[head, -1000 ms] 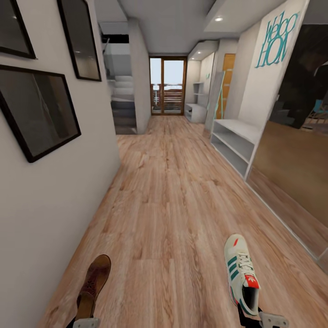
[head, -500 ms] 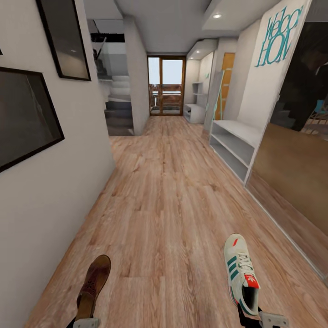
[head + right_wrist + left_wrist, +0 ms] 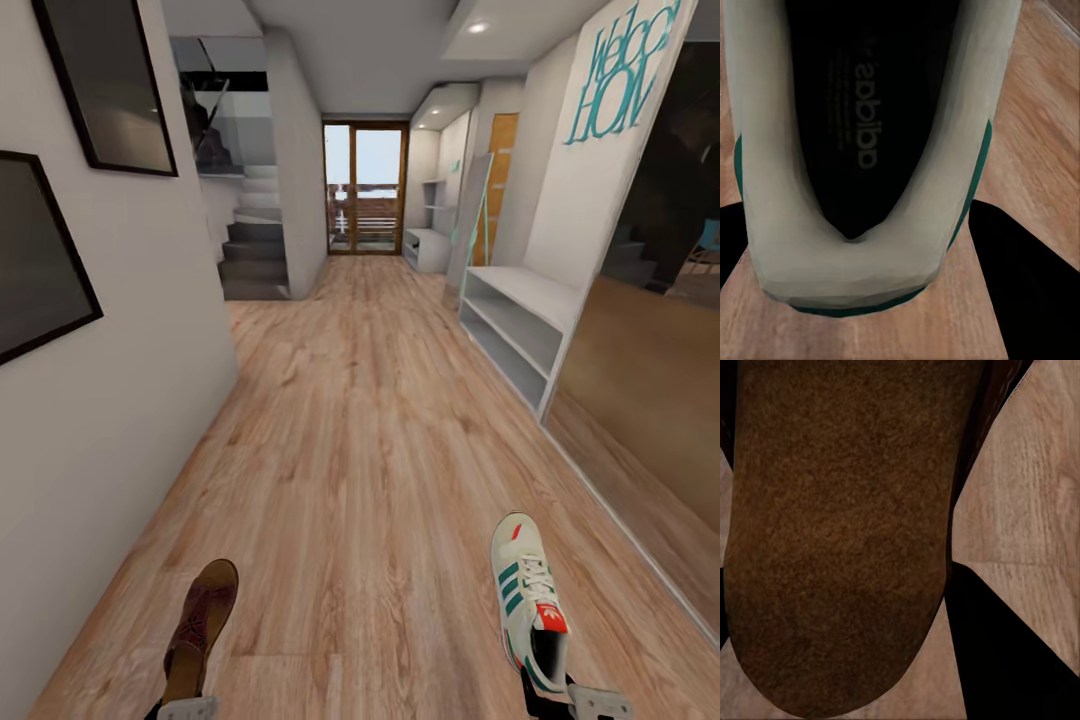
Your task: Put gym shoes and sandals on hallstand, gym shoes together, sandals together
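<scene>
My left gripper at the head view's bottom edge is shut on a dark-brown sandal, held above the corridor floor with its toe pointing ahead. In the left wrist view the sandal's brown footbed looms close. My right gripper is shut on an off-white gym shoe with green stripes and a red tab. The right wrist view looks into that gym shoe's dark opening. The hallstand, pale grey with two open shelf compartments, stands ahead on the right. The other shoe and sandal are out of view.
A white wall with dark framed pictures runs along the left. A large dark mirror panel lines the right wall beside the hallstand. Stairs rise at the far left. A glass door and another pale unit close the corridor's end.
The whole view has advanced along the corridor: the wall pictures have slid left and the hallstand is a little nearer. Both shoes stay held in the same place.
</scene>
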